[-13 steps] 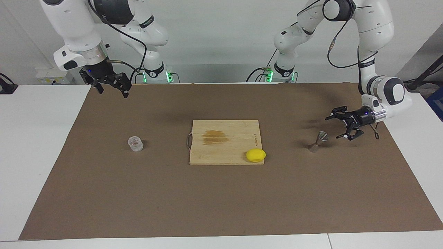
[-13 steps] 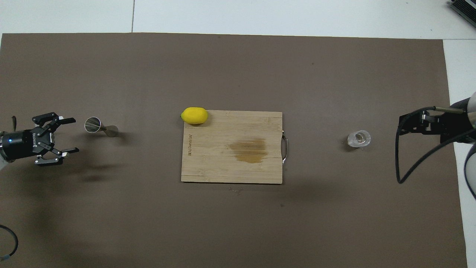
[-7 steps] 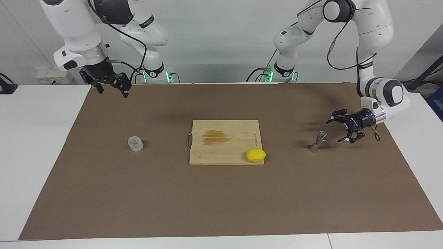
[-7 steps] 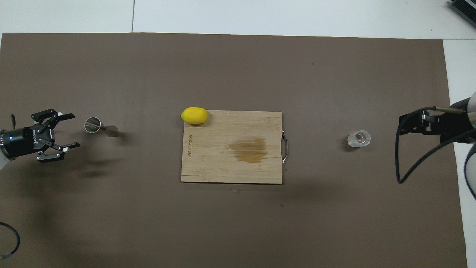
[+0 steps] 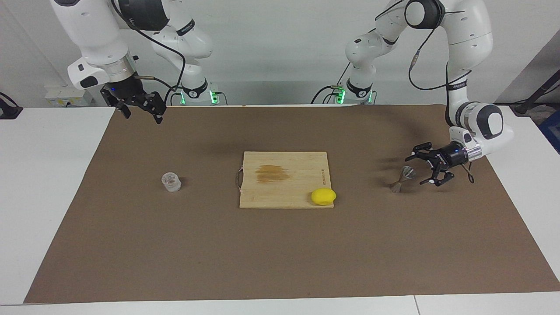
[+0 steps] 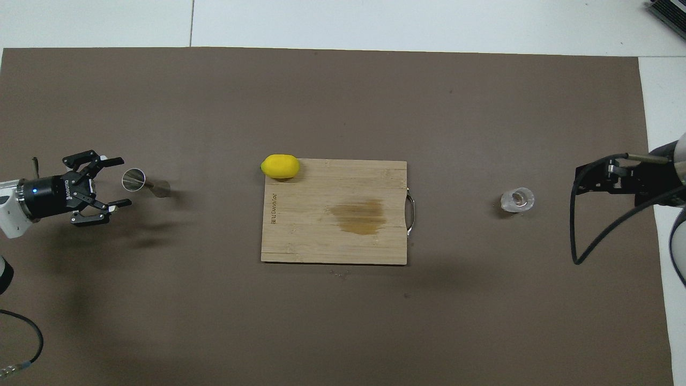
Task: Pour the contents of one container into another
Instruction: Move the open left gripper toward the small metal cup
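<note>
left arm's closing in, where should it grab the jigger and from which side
Probably the narrow waist of the jigger, coming in level from the left arm's end of the table. It stands upright on the mat, two cones flaring from the waist; the left tool is open beside it.

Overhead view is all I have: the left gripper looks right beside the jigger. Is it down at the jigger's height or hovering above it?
Observer: Down. The left gripper lies sideways, open, level with the upper cone of the jigger, with no contact that I can see.
Operator: And the right gripper? I only see its back.
Observer: The right gripper waits open, raised high above the mat, well clear of the tumbler.
</note>
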Tool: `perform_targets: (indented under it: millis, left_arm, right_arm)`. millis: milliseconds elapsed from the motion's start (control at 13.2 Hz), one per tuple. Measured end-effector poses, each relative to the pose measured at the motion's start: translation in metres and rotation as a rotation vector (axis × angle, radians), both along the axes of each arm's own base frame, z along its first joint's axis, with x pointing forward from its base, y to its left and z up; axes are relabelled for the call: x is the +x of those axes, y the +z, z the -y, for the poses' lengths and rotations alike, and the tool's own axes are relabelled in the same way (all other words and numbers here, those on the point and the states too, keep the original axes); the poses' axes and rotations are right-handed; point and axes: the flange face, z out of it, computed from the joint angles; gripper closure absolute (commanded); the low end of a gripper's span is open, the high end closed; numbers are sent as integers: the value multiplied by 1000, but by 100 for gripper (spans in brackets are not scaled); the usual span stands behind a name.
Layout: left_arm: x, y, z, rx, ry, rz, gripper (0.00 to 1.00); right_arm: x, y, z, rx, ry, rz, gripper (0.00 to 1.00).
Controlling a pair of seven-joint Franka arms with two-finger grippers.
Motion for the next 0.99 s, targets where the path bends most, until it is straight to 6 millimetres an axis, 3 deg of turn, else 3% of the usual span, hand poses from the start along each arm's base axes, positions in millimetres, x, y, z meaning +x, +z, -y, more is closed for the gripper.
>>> perform_targets:
  millis: [988]
  left_arm:
    - [0, -7, 18, -3, -21, -14, 0]
  right_arm:
    - [-1, -1, 0, 0, 0, -3, 0]
